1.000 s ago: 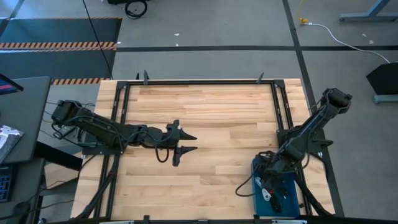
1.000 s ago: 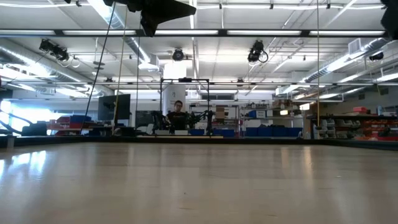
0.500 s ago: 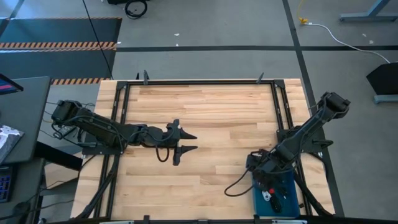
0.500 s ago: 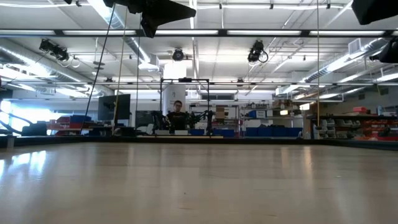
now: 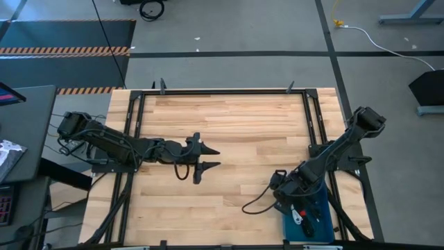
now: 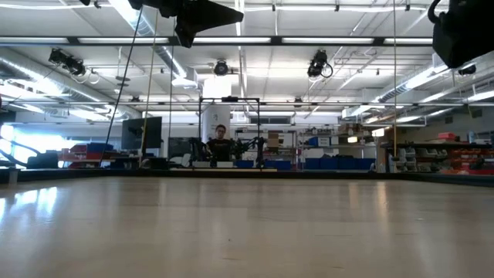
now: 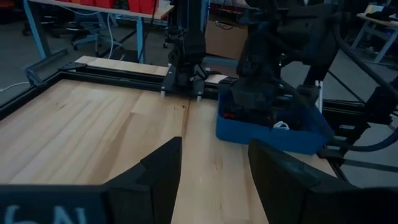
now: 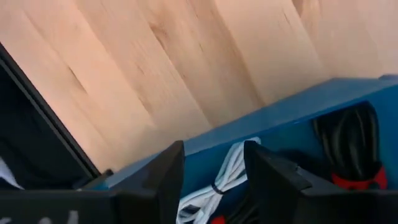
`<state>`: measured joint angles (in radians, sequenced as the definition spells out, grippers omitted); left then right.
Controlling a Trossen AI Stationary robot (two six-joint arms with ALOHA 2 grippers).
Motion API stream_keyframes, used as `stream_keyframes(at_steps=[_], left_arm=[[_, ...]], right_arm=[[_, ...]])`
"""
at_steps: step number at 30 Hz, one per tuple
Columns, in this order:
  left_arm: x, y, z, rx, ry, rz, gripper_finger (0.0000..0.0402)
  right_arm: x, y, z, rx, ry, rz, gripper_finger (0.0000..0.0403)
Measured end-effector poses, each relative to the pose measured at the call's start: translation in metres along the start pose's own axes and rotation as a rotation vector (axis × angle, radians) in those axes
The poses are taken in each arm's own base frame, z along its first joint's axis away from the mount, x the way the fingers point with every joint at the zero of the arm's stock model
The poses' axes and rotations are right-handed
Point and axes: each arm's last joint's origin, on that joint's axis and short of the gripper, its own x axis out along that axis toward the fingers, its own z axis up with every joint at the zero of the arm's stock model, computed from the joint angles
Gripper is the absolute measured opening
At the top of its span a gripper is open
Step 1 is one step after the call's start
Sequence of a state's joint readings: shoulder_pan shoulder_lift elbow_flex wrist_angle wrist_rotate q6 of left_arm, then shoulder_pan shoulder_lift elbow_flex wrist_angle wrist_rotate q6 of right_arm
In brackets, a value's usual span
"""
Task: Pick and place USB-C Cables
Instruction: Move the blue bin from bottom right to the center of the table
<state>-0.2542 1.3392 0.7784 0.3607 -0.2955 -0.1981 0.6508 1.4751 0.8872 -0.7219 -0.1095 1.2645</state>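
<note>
Right tool (image 8: 211, 149): fingers apart, nothing seen between them. It hangs over the left wall of the blue tray (image 8: 298, 106).

White cable bundle (image 8: 214, 186) lies in the tray directly under the gap. Its long axis slants across the closing line, neither square to it nor along it.

A black bundle with a red band (image 8: 351, 149) sits off to one finger's outer side, also in the tray.

A black cable loop (image 5: 253, 203) trails on the surface (image 5: 236, 125) beside this tool; it's the arm's own cable.

Left tool (image 5: 216, 158) is well apart, its fingers spread and empty. You'd reach with the right.
</note>
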Motion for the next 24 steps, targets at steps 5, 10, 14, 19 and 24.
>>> stream_keyframes(at_steps=[5, 10, 14, 19, 24], left_arm=[[0.000, 0.000, 0.000, 0.047, -0.005, -0.001, 0.0192], [0.001, 0.001, 0.004, 0.065, -0.041, 0.001, 0.0192], [0.001, 0.002, 0.004, 0.066, -0.037, 0.005, 0.0192], [0.001, 0.002, 0.004, 0.066, -0.037, 0.005, 0.0192], [0.001, 0.002, 0.004, 0.046, -0.037, 0.004, 0.0192]], right_arm=[[-0.010, 0.000, 0.002, 0.068, 0.009, 0.024, 0.0160], [-0.007, -0.003, 0.001, 0.113, 0.013, -0.029, 0.0157], [0.001, -0.001, 0.002, 0.117, 0.021, -0.043, 0.0157], [0.009, 0.001, 0.001, 0.105, 0.049, -0.062, 0.0157], [0.013, 0.001, -0.002, 0.049, 0.059, -0.076, 0.0155]])
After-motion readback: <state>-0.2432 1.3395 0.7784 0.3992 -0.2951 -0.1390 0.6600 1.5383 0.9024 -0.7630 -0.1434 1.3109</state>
